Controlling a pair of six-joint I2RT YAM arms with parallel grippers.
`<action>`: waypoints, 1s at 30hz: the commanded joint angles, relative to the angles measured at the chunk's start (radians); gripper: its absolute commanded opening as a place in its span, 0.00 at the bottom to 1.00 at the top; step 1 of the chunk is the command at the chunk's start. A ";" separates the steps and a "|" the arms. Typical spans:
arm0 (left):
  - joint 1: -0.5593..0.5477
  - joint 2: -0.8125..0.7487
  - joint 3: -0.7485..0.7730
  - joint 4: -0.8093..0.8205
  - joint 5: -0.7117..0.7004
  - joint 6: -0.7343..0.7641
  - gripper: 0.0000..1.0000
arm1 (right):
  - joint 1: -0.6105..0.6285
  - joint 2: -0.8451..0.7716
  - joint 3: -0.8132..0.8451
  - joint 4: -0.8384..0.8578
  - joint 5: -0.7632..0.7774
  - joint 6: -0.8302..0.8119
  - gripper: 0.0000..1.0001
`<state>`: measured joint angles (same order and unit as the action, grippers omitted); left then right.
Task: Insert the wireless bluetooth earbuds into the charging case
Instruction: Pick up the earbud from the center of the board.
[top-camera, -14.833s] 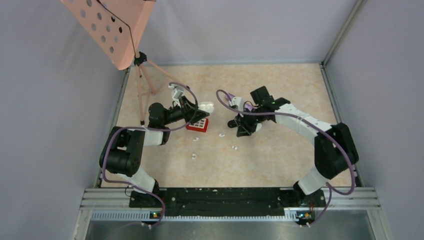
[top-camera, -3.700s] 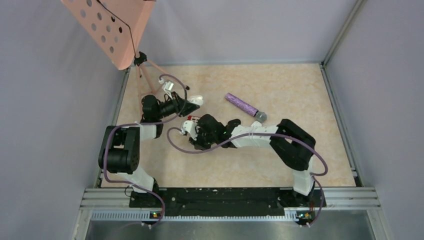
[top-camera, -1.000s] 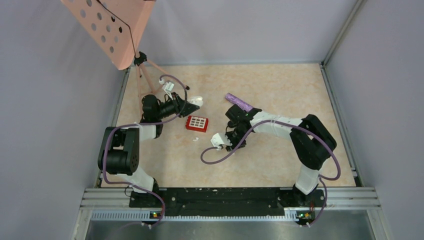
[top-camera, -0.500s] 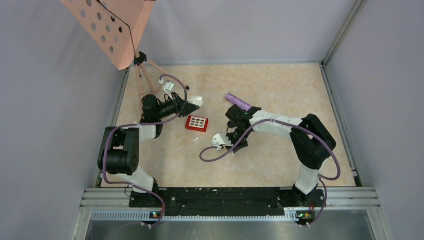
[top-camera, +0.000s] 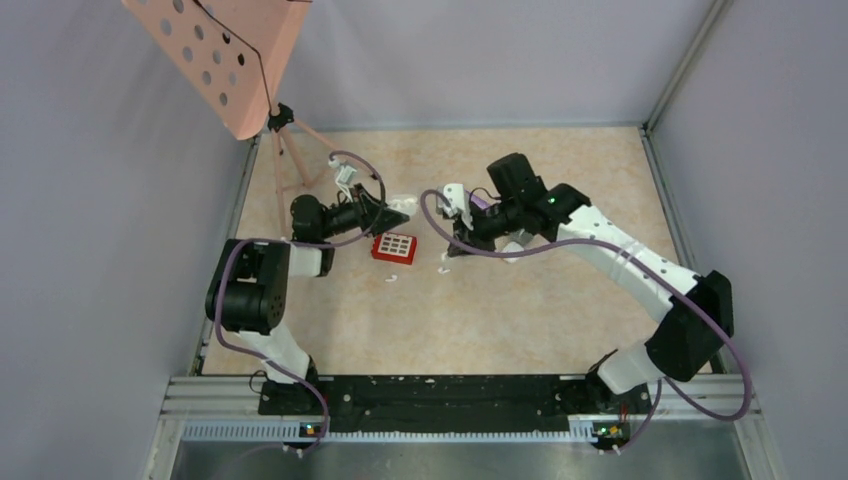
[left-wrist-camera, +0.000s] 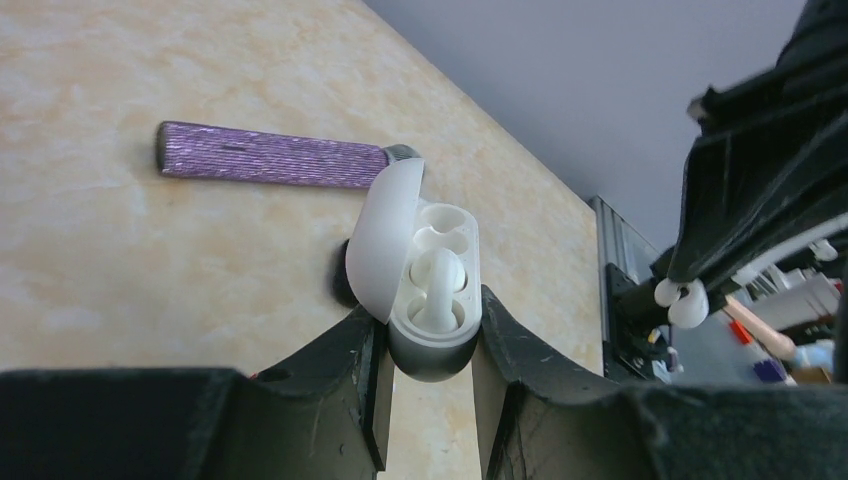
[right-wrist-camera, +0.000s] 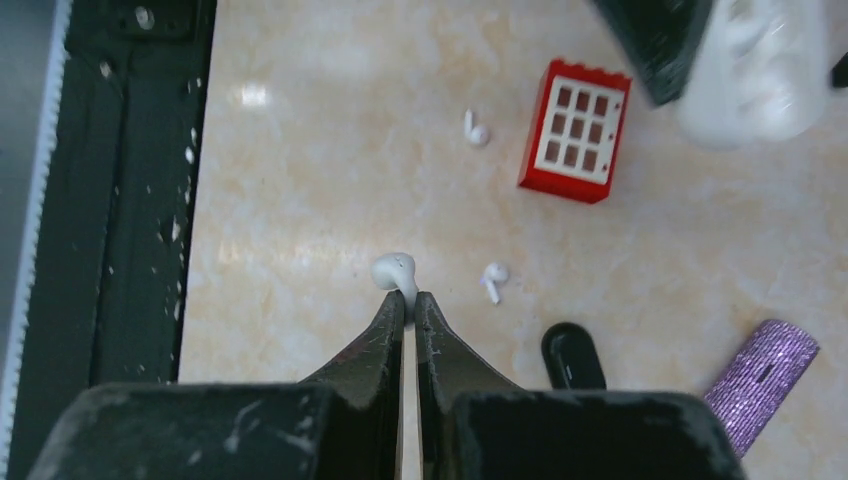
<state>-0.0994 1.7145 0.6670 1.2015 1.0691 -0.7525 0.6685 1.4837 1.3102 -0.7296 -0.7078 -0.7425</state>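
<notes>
Step in hand: an earbud is being carried to the case. The right tool (right-wrist-camera: 410, 305) is pinched shut on the stem of a white earbud (right-wrist-camera: 396, 268), with the bulb proud of the tips, above the surface (right-wrist-camera: 300, 200). The left tool (left-wrist-camera: 430, 335) is clamped on the base of the case (left-wrist-camera: 470, 268), whose lid (left-wrist-camera: 380, 235) is swung open. One well is filled by a seated bud (left-wrist-camera: 437, 285); the other well (left-wrist-camera: 446, 222) appears empty. A loose bud (right-wrist-camera: 476, 130) lies beside the red block (right-wrist-camera: 575, 128), and a second bud (right-wrist-camera: 492, 278) lies nearer the tips. Judgement: the stem should be lined up with the empty well before descent, and the lid kept clear. Release is best done only once the bulb is bottomed. A skewed entry could pop the bud out or shift the case in its grip.
</notes>
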 joint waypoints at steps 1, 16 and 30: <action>-0.057 0.005 0.021 0.236 0.097 -0.048 0.00 | -0.028 -0.010 0.057 0.150 -0.085 0.326 0.00; -0.174 -0.180 -0.029 -0.084 0.164 0.322 0.00 | -0.063 0.042 0.134 0.304 -0.026 0.542 0.00; -0.190 -0.182 -0.016 -0.094 0.182 0.315 0.00 | -0.063 0.044 0.125 0.309 0.042 0.527 0.00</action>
<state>-0.2832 1.5593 0.6441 1.0904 1.2266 -0.4633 0.6117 1.5299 1.3956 -0.4557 -0.6773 -0.2131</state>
